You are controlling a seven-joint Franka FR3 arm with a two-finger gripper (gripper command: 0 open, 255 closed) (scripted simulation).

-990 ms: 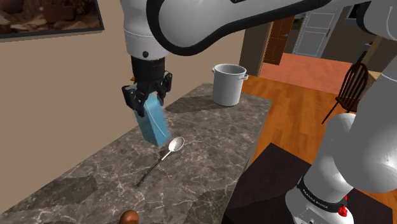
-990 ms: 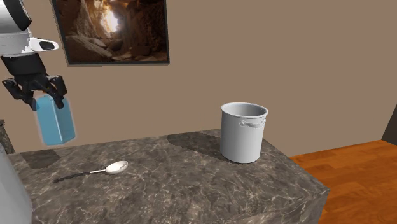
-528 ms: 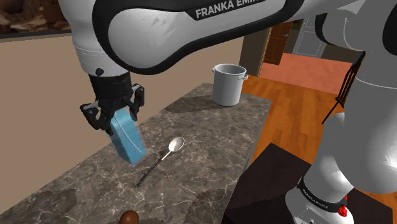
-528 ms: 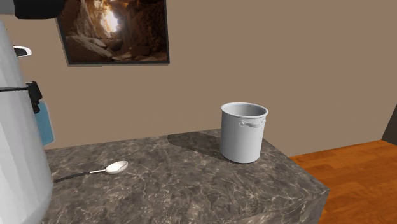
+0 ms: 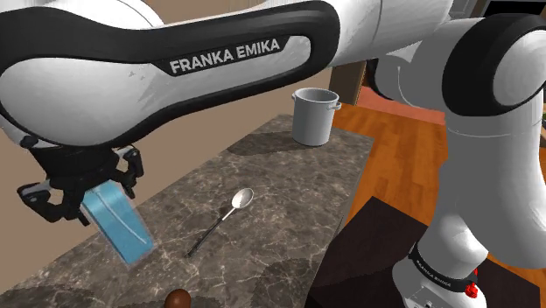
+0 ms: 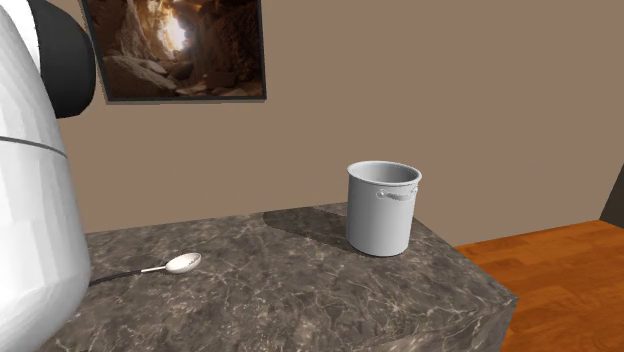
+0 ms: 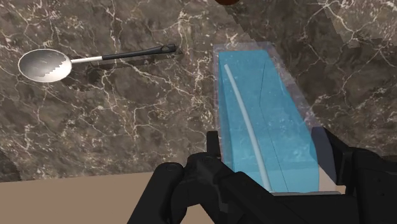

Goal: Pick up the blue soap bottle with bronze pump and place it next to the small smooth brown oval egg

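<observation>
- One white Franka arm (image 5: 219, 61) with dark joints arches over the whole shoulder view, lettering along its forearm; its white bulk also covers the second exterior view's left edge (image 6: 30, 200).
- One long dark marble counter (image 5: 280, 175) with white veining; brown wall behind it, orange wooden floor (image 5: 411, 140) beyond its far end.
- Black box stand (image 5: 367, 254) at the shoulder view's lower right, just beside the counter.
- Framed picture (image 6: 175, 48) of a rocky cave opening hangs on the wall above the counter.
- Grey pot (image 5: 314, 116) with side handles stands upright near the counter's far end, well apart from everything else.
- Black gripper (image 5: 87, 188) hangs above the counter's near half; fingers clamped on the top end of the bottle, one on each side.
- Blue soap bottle (image 5: 118, 223), boxy and translucent, held tilted off the counter, its base pointing down toward the egg; wrist view shows a white tube inside it (image 7: 267, 121); pump hidden within the gripper.
- Spoon (image 5: 220, 220), silver bowl and dark handle, lies flat mid-counter between pot and bottle, near the bottle but apart.
- Small brown egg (image 5: 178, 299) rests on the counter at the shoulder view's bottom edge, near the bottle's base; cannot tell the gap.
</observation>
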